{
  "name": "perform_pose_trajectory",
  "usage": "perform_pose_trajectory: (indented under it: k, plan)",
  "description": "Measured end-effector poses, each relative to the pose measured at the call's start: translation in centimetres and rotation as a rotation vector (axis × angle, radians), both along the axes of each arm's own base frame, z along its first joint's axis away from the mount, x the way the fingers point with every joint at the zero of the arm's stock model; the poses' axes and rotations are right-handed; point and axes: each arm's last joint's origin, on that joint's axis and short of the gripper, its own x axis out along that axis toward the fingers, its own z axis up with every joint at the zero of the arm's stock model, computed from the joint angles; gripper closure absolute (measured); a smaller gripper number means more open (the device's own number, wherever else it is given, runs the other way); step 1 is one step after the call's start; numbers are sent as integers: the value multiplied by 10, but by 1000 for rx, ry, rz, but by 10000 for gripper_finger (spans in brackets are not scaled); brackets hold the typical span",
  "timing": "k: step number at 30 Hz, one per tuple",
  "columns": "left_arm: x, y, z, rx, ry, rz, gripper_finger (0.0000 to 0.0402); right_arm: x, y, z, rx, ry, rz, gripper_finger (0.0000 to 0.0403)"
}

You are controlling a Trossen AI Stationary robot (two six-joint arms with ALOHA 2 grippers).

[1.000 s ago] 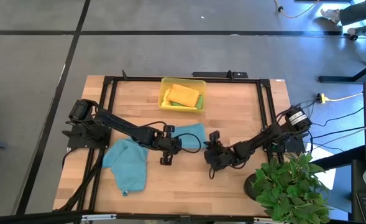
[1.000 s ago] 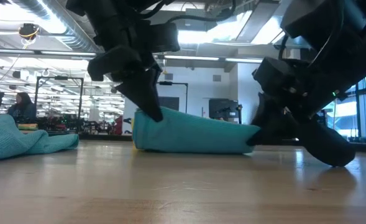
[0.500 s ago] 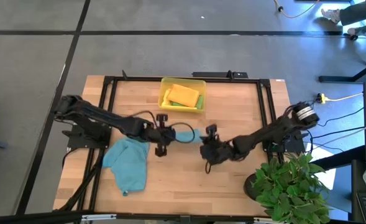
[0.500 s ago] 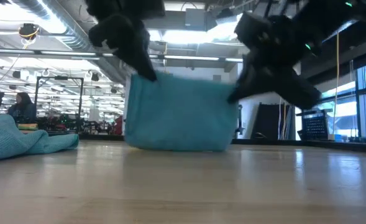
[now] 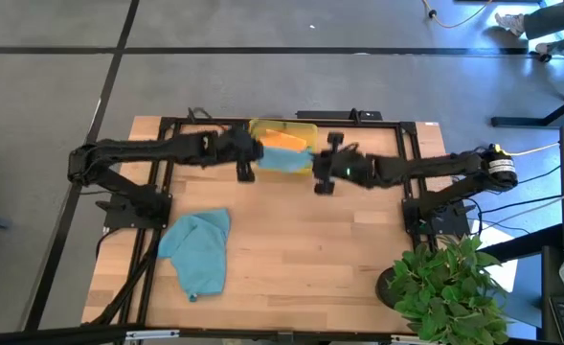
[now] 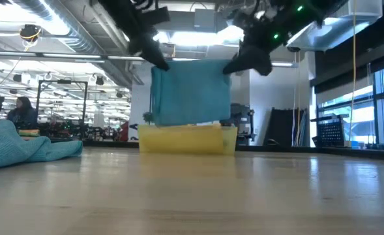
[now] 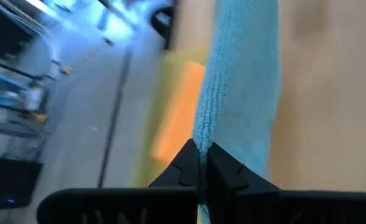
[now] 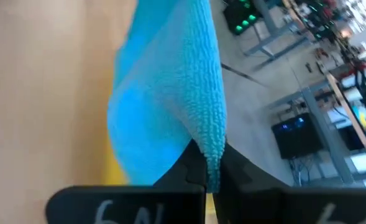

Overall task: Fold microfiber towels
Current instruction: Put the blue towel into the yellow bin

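Observation:
A teal-blue microfiber towel (image 6: pixel 192 91) hangs flat between my two grippers, above the yellow tray (image 6: pixel 187 139) at the table's far edge. My left gripper (image 6: pixel 156 60) is shut on its upper left corner and my right gripper (image 6: pixel 234 65) on its upper right corner. From above the towel shows as a broad band between my left gripper (image 5: pixel 249 159) and my right gripper (image 5: pixel 322 172). An orange towel (image 5: pixel 282 141) lies in the tray (image 5: pixel 255 153). A second teal-blue towel (image 5: pixel 197 251) lies crumpled on the table at the near left. My left gripper pinches the towel's upper left corner (image 7: pixel 202 138) between its two fingers; how many layers I cannot tell. The fingers (image 7: pixel 184 163) slant down from the table's left. The towel hangs below them, clear of the table, its top edge stretched toward the other gripper. My right gripper pinches the towel's upper right corner (image 8: pixel 212 142) between its two fingers (image 8: pixel 192 163), slanting down from the table's right. The towel hangs below the fingers, clear of the table. Whether its lower edge (image 6: pixel 192 123) touches the tray I cannot tell.
A black frame (image 5: pixel 406 172) runs round the table top. A potted plant (image 5: pixel 444 287) stands at the near right corner. The crumpled teal towel (image 6: pixel 22 147) takes up the near left. Bare wood (image 5: pixel 301 249) lies across the middle and near side.
Both grippers have risen and gone toward the table's far edge, carrying the teal towel. It lay on the middle of the table, was lifted clear, and now hangs spread between them over the yellow tray.

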Motion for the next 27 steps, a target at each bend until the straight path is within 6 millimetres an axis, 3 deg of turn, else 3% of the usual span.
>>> perform_pose_trajectory:
  k: [6, 12, 16, 22, 27]
  plan:
    - [-10, 58, 15, 80, -148, 51, 401, -8, -55, 8, -5, -76, -51, 397]
    - [-26, 99, 22, 90, -252, 5, 401, -20, -95, 16, -1, -170, -45, 397]
    - [-28, 121, 7, 24, -249, -15, 401, -23, -113, 7, 46, -167, -28, 397]
    - [-14, 138, -32, -33, -129, -16, 401, -15, -127, -25, 89, -59, -74, 397]
    - [-12, 141, -36, -6, -120, 2, 401, -12, -130, -35, 87, -25, -78, 397]
